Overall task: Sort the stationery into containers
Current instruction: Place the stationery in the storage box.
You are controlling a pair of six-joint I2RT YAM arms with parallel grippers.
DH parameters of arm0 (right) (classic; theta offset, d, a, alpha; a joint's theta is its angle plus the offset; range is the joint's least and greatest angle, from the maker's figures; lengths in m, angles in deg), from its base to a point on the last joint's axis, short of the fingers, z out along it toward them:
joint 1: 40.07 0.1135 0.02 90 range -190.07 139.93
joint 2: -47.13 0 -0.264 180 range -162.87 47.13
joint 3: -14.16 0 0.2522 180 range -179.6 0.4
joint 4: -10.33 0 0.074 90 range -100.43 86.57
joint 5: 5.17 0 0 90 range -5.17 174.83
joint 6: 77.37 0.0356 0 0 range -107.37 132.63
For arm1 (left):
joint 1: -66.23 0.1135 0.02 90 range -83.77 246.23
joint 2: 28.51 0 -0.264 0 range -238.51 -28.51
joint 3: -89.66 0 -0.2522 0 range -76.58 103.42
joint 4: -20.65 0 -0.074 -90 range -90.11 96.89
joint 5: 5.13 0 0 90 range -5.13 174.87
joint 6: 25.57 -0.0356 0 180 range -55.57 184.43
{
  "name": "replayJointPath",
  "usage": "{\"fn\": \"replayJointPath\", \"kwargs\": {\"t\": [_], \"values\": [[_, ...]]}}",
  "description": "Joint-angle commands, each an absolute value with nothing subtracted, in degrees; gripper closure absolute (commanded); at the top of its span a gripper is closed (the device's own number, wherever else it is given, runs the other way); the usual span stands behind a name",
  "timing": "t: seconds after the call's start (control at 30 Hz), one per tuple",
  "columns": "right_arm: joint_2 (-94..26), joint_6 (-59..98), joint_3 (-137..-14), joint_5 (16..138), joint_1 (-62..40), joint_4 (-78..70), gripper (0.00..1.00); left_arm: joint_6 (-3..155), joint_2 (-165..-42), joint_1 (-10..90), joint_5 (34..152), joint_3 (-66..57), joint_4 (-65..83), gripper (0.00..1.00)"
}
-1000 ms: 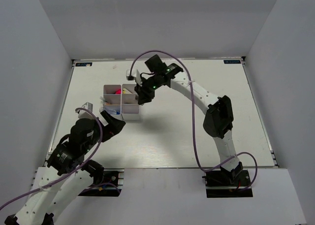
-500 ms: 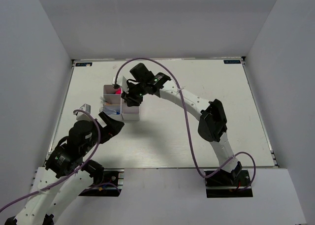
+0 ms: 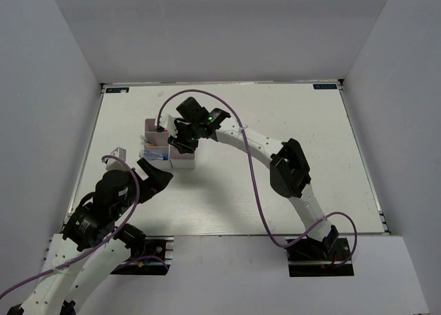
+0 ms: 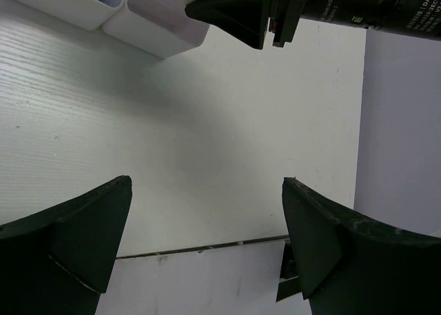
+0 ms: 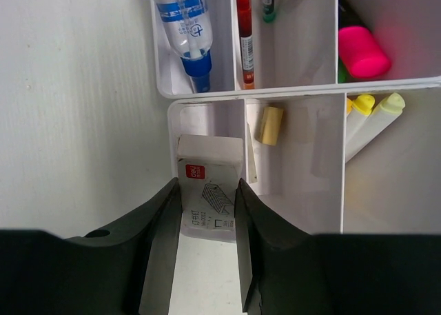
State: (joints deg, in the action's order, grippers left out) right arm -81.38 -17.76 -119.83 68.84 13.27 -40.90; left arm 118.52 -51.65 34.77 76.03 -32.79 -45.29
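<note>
Gripping a small white box (image 5: pixel 210 160) with a red label, the right gripper (image 5: pixel 207 198) hangs over the white organizer (image 3: pixel 183 163), which sits left of centre on the table (image 4: pixel 207 122). Its jaws are pressed against both sides of the box, and the box is lined up with a narrow compartment along the organizer's outer wall. Whether the box already touches the floor there, I cannot tell. A beige eraser (image 5: pixel 269 125) lies in the next compartment over, and yellow highlighters lie in the one beyond.

The slot looks tight, so I'd lower the box straight, with its long sides parallel to the walls. The jaws should part only a little, once the box is seated, then lift straight up so a finger doesn't catch the divider and drag the organizer.

The left gripper (image 4: pixel 205 191) is spread wide and empty, hovering just on the near side of the organizer, well placed to steady it if it shifts
</note>
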Motion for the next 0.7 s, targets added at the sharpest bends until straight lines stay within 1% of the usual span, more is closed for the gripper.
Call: {"fn": "replayJointPath", "kwargs": {"t": [0.0,0.13,0.2,0.33,0.43,0.6,0.67], "values": [[-82.0,-18.7,-120.1,70.4,13.5,-39.0,0.78,118.7,-51.5,35.0,75.1,-32.1,-45.5,0.0],[-82.1,-18.7,-119.4,70.3,13.6,-39.6,0.68,119.2,-50.9,35.0,74.6,-32.1,-46.0,0.0],[-82.2,-18.7,-119.0,70.2,13.9,-39.7,0.67,119.2,-50.9,35.0,74.6,-32.1,-46.0,0.0],[-82.0,-18.9,-118.8,70.3,14.2,-40.1,0.6,119.2,-50.4,35.0,74.6,-32.1,-46.0,0.0],[-82.0,-18.9,-118.6,70.3,14.3,-40.1,0.53,119.2,-50.4,35.0,74.6,-32.1,-46.0,0.0],[-81.6,-18.8,-118.2,70.9,14.7,-40.3,0.32,119.7,-50.4,35.0,74.6,-32.1,-46.0,0.0],[-81.4,-18.7,-118.2,70.9,14.7,-40.4,0.32,119.7,-50.4,35.0,74.6,-32.1,-46.0,0.0]]}}
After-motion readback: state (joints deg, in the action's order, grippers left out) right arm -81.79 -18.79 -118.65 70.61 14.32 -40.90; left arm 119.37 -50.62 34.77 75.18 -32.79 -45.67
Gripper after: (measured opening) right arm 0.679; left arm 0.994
